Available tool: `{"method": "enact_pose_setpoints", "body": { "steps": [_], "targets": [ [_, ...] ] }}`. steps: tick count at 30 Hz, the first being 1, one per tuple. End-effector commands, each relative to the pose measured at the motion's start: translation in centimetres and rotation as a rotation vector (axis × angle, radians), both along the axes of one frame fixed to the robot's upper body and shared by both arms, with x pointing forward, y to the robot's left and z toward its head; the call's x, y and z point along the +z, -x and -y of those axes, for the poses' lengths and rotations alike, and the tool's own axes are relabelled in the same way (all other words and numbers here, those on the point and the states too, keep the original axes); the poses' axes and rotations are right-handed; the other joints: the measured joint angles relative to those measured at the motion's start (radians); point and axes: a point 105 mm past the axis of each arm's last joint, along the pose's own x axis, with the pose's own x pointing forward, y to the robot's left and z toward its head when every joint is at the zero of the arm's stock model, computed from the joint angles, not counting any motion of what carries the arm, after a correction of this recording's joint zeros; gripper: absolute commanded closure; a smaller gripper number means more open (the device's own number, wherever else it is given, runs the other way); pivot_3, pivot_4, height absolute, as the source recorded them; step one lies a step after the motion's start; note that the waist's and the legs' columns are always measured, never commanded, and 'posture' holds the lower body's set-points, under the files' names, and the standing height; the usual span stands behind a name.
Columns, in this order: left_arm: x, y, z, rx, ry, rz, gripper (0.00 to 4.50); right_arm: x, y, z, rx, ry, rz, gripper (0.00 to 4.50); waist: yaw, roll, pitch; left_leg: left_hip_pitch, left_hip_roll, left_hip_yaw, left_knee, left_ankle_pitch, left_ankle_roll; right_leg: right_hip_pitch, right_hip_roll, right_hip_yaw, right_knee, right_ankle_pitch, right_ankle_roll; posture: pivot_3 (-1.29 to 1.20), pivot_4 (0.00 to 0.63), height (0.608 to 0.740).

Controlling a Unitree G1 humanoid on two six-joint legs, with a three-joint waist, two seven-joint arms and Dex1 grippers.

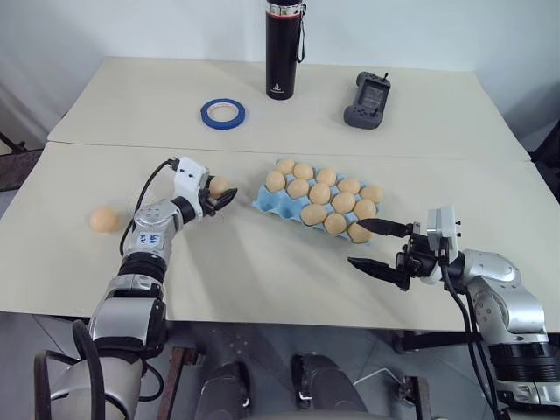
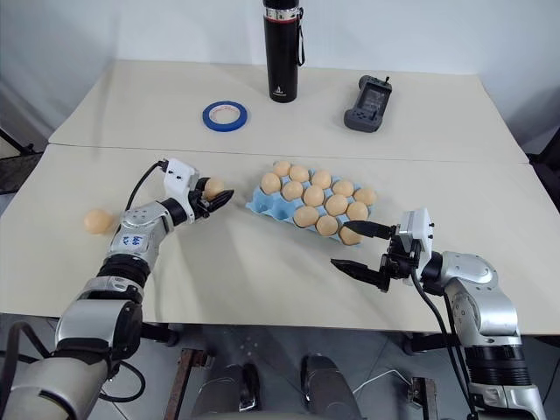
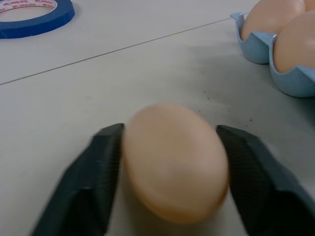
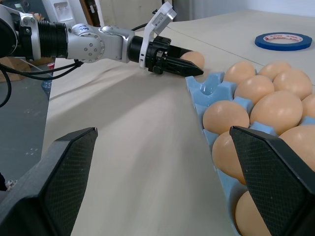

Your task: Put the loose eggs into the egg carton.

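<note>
Pale bench (image 1: 262, 262), frame centre: left gripper (image 1: 220, 196) clasps an egg (image 1: 218, 185) beside the egg carton (image 1: 266, 205); right gripper (image 1: 376, 245) gapes wide.

The two head views look forward and down from above the pale beige counter (image 1: 262, 271), taking in its whole width, and share nearly the same scene. The left wrist view sits low and very close, facing the light blue moulded egg carton (image 3: 290, 81). The right wrist view, also low, looks across that carton toward the left gripper (image 4: 189, 66).
</note>
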Motion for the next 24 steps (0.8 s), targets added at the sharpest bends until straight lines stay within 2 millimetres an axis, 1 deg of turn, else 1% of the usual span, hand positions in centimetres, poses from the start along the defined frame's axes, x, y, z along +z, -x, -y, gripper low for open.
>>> {"method": "enact_pose_setpoints", "body": {
  "steps": [1,2,4,8,9,11,13,15,20,22,24],
  "targets": [
    [1.7,-0.2,0.3,-0.023,-0.015,0.07,2.49,1.1,0.2,0.2,-0.001,0.012,0.046,0.0,0.0,0.0,0.0,0.0,0.0,0.0,0.0,0.0,0.0,0.0,0.0,0.0,0.0,0.0,0.0,0.0,0.15,0.74],
    [1.9,-0.2,0.4,-0.033,-0.023,0.082,2.6,1.1,0.2,0.2,-0.002,0.013,0.045,0.0,0.0,0.0,0.0,0.0,0.0,0.0,0.0,0.0,0.0,0.0,0.0,0.0,0.0,0.0,0.0,0.0,0.15,0.74],
    [2.6,0.1,0.6,-0.062,-0.033,0.107,2.64,1.1,0.3,0.3,-0.005,0.014,0.046,0.0,0.0,0.0,0.0,0.0,0.0,0.0,0.0,0.0,0.0,0.0,0.0,0.0,0.0,0.0,0.0,0.0,0.15,0.74],
    [4.5,1.4,2.6,-0.191,-0.022,0.161,2.65,1.0,0.5,0.4,-0.009,0.017,0.043,0.0,0.002,0.0,0.0,0.0,0.0,0.0,0.0,0.0,0.0,0.0,0.0,0.0,0.0,0.0,0.0,0.0,0.15,0.74],
    [4.8,1.8,3.2,-0.228,-0.012,0.168,2.65,1.0,0.5,0.4,-0.009,0.017,0.043,0.0,0.002,0.0,0.0,0.0,0.0,0.0,0.0,0.0,0.0,0.0,0.0,0.0,0.0,0.0,0.0,0.0,0.15,0.74],
    [5.8,3.6,5.5,-0.356,0.024,0.165,2.65,1.0,0.5,0.5,-0.013,0.015,0.042,0.0,0.002,0.0,0.0,0.0,0.0,0.0,0.0,0.0,0.0,0.0,0.0,0.0,0.001,0.0,0.0,0.0,0.15,0.74],
    [6.1,4.9,7.1,-0.441,0.037,0.157,2.65,1.0,0.5,0.5,-0.014,0.015,0.042,0.0,0.004,0.0,0.0,0.0,0.0,0.0,0.0,0.0,-0.001,0.0,0.0,0.0,0.001,0.0,0.0,0.0,0.15,0.74],
    [6.1,5.5,8.4,-0.488,0.035,0.138,2.65,0.9,0.5,0.5,-0.017,0.013,0.041,0.0,0.006,0.0,0.0,0.0,0.0,0.0,0.001,0.0,-0.001,0.0,0.0,0.0,0.002,0.0,0.0,0.0,0.15,0.74],
    [5.9,5.4,10.6,-0.544,0.043,0.135,2.65,0.5,0.6,0.4,-0.034,0.013,0.038,0.0,0.006,0.0,0.0,0.001,0.0,0.0,0.003,0.001,0.0,0.001,0.0,0.001,0.004,0.0,0.001,0.0,0.15,0.74],
    [5.6,5.2,11.0,-0.55,0.037,0.127,2.65,0.5,0.6,0.4,-0.039,0.013,0.04,0.0,0.006,0.0,0.0,0.001,0.0,0.0,0.003,0.001,0.001,0.001,0.0,0.001,0.004,0.001,0.001,0.0,0.15,0.74],
    [5.2,4.6,11.2,-0.532,0.026,0.119,2.65,0.6,0.7,0.4,-0.05,0.005,0.046,0.0,0.005,0.0,0.0,0.001,-0.001,0.0,0.004,0.001,0.001,0.001,0.0,0.002,0.003,0.001,0.001,0.0,0.15,0.74]
  ]
}}
